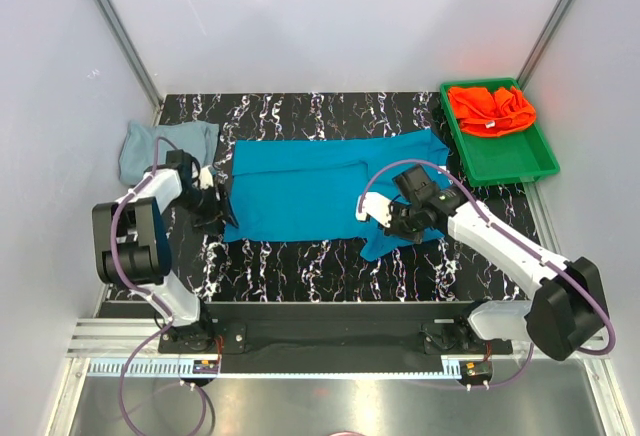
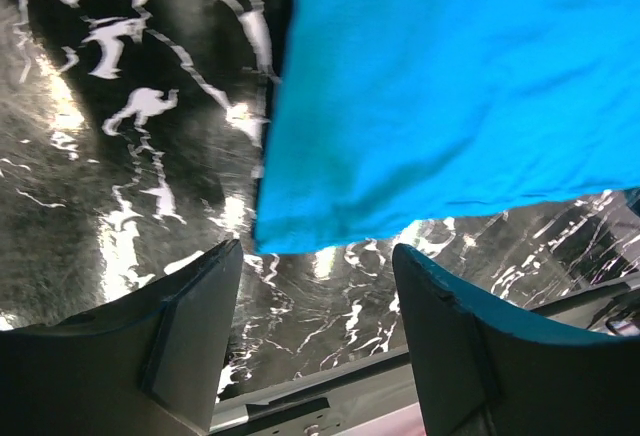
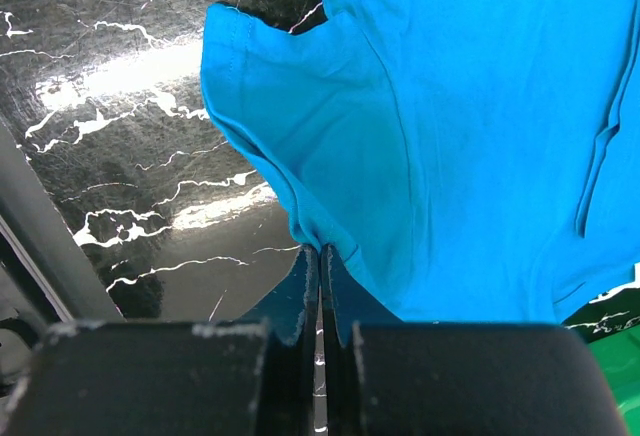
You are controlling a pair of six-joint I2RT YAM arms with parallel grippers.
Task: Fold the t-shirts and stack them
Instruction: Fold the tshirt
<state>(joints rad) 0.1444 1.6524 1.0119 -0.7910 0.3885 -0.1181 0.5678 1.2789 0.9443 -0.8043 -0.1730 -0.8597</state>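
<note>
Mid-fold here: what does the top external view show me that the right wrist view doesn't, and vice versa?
Only top external: the grey-blue shirt at far left, the orange-red shirt in the green tray at far right, and the left gripper at the left edge of the teal shirt. Only right wrist: the right gripper with its fingers shut together, pinching the teal shirt's edge beside a sleeve. Both: the teal shirt spread on the black marbled table.
</note>
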